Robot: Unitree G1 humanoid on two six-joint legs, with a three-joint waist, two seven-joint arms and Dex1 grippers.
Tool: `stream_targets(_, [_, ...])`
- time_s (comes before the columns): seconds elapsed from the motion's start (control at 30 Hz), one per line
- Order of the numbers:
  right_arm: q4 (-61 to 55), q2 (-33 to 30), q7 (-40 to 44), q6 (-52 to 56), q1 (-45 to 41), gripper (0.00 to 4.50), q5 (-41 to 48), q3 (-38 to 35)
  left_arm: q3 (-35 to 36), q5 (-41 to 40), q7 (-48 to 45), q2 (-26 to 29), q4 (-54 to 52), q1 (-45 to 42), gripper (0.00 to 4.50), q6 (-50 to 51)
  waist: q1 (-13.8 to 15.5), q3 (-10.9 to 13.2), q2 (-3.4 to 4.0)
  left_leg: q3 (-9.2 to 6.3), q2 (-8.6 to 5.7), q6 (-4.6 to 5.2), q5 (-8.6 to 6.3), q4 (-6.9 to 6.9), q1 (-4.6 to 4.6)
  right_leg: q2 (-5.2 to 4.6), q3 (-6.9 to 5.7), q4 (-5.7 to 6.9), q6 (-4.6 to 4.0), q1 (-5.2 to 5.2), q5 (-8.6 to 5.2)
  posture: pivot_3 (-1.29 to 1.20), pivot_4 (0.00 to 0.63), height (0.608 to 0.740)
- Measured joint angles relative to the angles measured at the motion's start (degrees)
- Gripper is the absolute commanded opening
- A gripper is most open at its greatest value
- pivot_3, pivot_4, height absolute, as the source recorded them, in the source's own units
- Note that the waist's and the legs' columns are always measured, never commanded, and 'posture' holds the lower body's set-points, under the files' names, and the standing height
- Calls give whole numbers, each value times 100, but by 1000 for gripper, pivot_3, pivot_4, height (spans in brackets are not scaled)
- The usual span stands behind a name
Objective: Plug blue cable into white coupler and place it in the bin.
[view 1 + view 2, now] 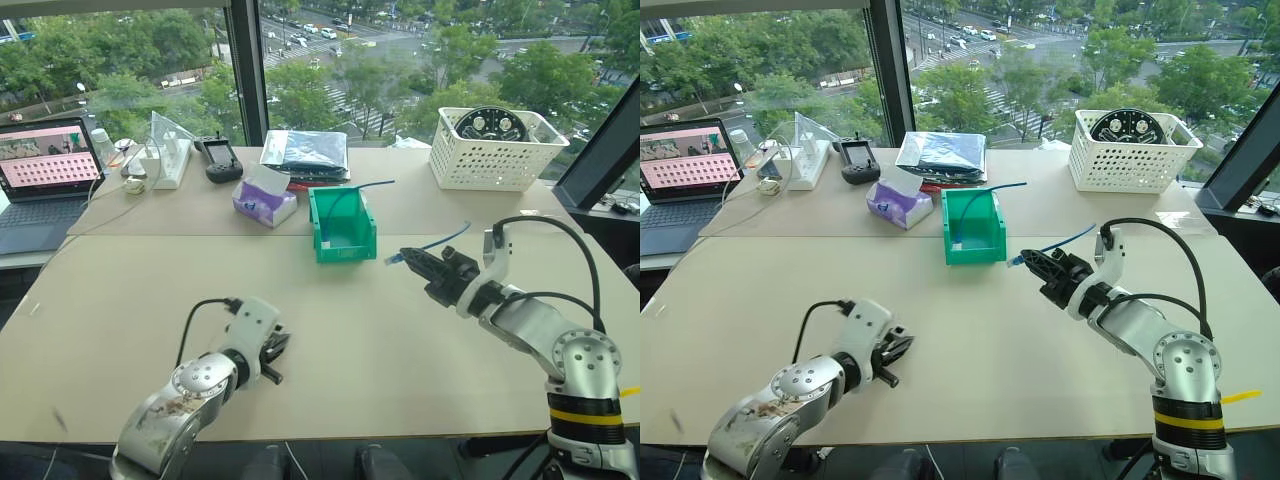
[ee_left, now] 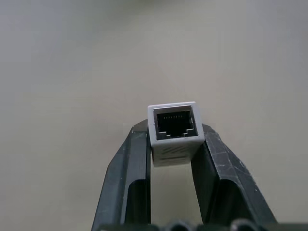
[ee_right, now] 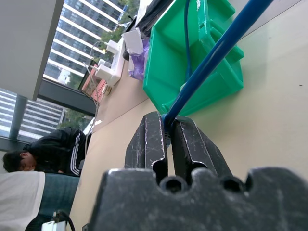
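The white coupler [image 2: 174,130] sits pinched between the two black fingers of my left gripper [image 2: 173,133], its dark socket facing back toward the wrist. That gripper [image 1: 273,349] hovers low over the near left part of the table. To the right, my right gripper [image 1: 408,257] is shut on the blue cable [image 1: 447,238], with the clear plug [image 1: 393,259] poking out toward the left and the tail trailing up to the right. The green bin [image 1: 352,240] stands just left of the plug, and another thin blue cable [image 1: 360,187] lies in it.
A white lattice basket [image 1: 495,150] stands at the back right. A purple tissue box [image 1: 264,203], a black controller [image 1: 222,158] and a plastic bag [image 1: 305,150] lie behind the bin. A laptop [image 1: 45,170] is at far left. A seated person [image 3: 43,149] is beyond the table.
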Motion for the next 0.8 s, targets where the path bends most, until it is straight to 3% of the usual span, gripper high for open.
stream_targets(0.2, [-429, 106, -134, -261, 299, 0, -90, -217, -463, 75, -2235, 412, 1894, -1250, 696, -2070, -12, 0, 0, 11, -3, 1, -1, -8, -4, 1, 0, -4, 20, -4, 9, 0, 150, 740])
stream_targets(0.37, [-818, 198, -321, -515, 634, 0, -113, -380, -1093, 409, -3680, 150, 3599, -2080, 696, -3600, -7, 0, 0, 29, -6, 5, -3, -8, -13, -2, 0, -12, 30, -7, 14, 0, 150, 740])
stream_targets(0.57, [-1322, 263, -541, -872, 1123, 0, -160, -585, -1363, 672, -4742, -565, 5333, -2895, 696, -4834, -5, 0, 0, 17, -6, 6, -3, -5, -17, -2, -1, -11, 32, -5, 15, 0, 150, 740])
stream_targets(0.8, [-1779, 322, -756, -1182, 1427, 0, -204, -643, -1442, 1240, -5235, -1141, 7222, -3637, 696, -6091, -25, 0, -1, -1, -7, 8, -4, -3, -17, -1, 1, -8, 35, -5, 16, 0, 150, 740])
